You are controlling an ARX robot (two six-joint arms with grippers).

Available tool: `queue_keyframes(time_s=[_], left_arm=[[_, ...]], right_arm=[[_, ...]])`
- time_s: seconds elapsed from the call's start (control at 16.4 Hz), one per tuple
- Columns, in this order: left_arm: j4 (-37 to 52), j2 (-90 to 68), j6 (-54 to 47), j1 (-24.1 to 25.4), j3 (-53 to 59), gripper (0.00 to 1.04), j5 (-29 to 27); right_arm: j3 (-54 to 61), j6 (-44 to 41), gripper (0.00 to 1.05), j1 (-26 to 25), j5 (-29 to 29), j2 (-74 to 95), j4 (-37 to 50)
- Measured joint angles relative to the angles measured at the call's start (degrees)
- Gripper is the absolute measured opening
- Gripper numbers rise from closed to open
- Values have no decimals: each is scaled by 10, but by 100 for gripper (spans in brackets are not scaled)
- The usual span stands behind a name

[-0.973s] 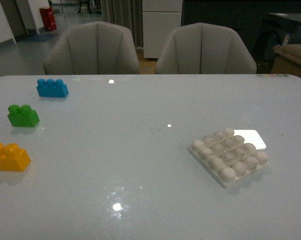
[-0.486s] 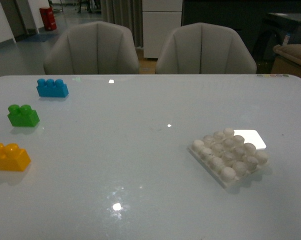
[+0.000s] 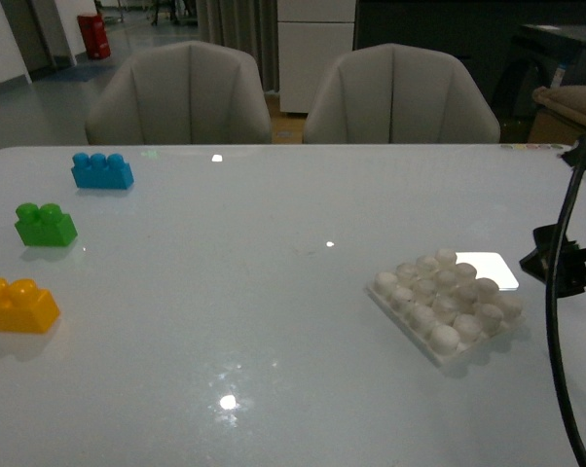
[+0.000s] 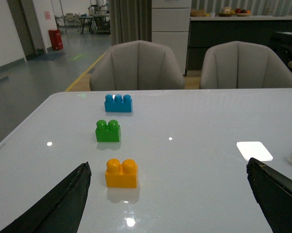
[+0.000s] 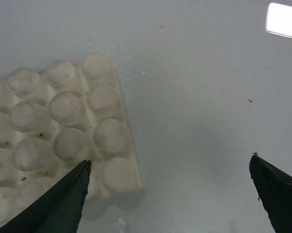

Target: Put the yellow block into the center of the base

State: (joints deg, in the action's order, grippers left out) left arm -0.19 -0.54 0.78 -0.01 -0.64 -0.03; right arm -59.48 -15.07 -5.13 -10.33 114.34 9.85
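Observation:
The yellow block [image 3: 18, 305] rests on the white table near its left edge, studs up. In the left wrist view the yellow block [image 4: 121, 173] lies ahead of my open left gripper [image 4: 168, 163], just inside the left finger and untouched. The white studded base [image 3: 447, 303] lies flat at the right of the table. In the right wrist view my open right gripper [image 5: 169, 160] hovers over bare table beside a corner of the base [image 5: 63, 136], with one finger over its edge. Nothing sits between either pair of fingers.
A green brick [image 3: 46, 225] and a blue brick [image 3: 101, 171] stand in a row behind the yellow block. A bright patch of light [image 3: 488, 269] lies just behind the base. My right arm and its cable [image 3: 564, 268] hang at the table's right edge. Two chairs stand behind the table.
My right arm and its cable have come into the front view at the right edge, beside the base. The bricks and the base have not moved.

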Motion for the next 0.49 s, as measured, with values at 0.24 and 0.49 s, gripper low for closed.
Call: queue_keyframes(time_s=[0.24,0.49], left_arm=[[0,0,0,0,0,98,0],[0,0,0,0,0,98,0]], right_arm=[[-74,37,98,21,-63,84,-20],[-78,33,98,25,-63,102,-21]])
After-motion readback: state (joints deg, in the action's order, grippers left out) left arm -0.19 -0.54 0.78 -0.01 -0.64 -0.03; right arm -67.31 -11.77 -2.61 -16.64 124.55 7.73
